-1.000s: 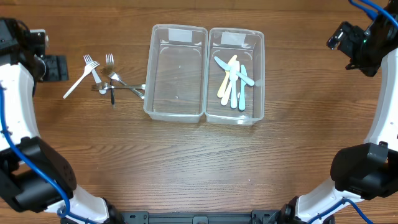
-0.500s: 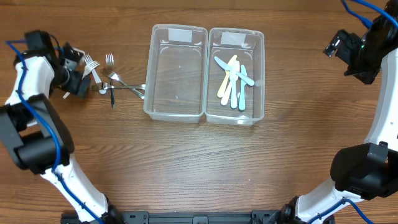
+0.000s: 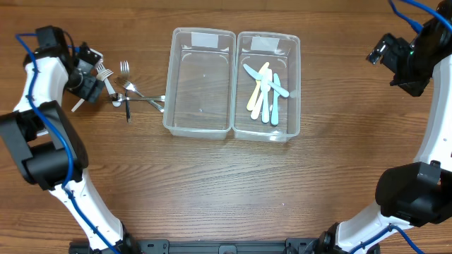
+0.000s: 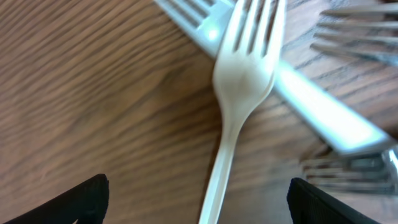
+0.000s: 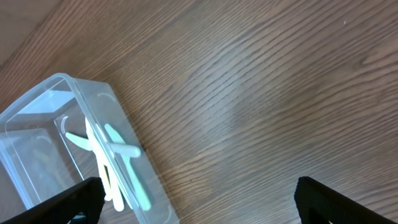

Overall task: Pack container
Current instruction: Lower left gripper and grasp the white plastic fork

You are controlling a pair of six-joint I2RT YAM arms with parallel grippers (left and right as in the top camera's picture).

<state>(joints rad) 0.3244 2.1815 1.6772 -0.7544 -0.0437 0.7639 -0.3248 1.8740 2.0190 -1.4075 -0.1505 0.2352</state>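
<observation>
Two clear plastic containers stand side by side: the left one (image 3: pixel 200 81) holds nothing, the right one (image 3: pixel 268 85) holds several pastel plastic knives (image 3: pixel 265 92). A pile of forks (image 3: pixel 127 90) lies on the table left of them. My left gripper (image 3: pixel 88 79) is open and low over the pile, its jaws either side of a white plastic fork (image 4: pixel 239 93), which crosses another fork (image 4: pixel 311 106). My right gripper (image 3: pixel 392 60) is open and empty, high at the far right; its view shows the knife container (image 5: pixel 81 155) at lower left.
Metal forks (image 4: pixel 354 37) lie at the right of the white fork in the left wrist view. Bare wood table (image 3: pixel 226 190) spreads in front of the containers and to the right of them.
My left arm swung in from the far left edge to the fork pile and now sits over the white fork. The right gripper shifted slightly. The containers and knives did not move.
</observation>
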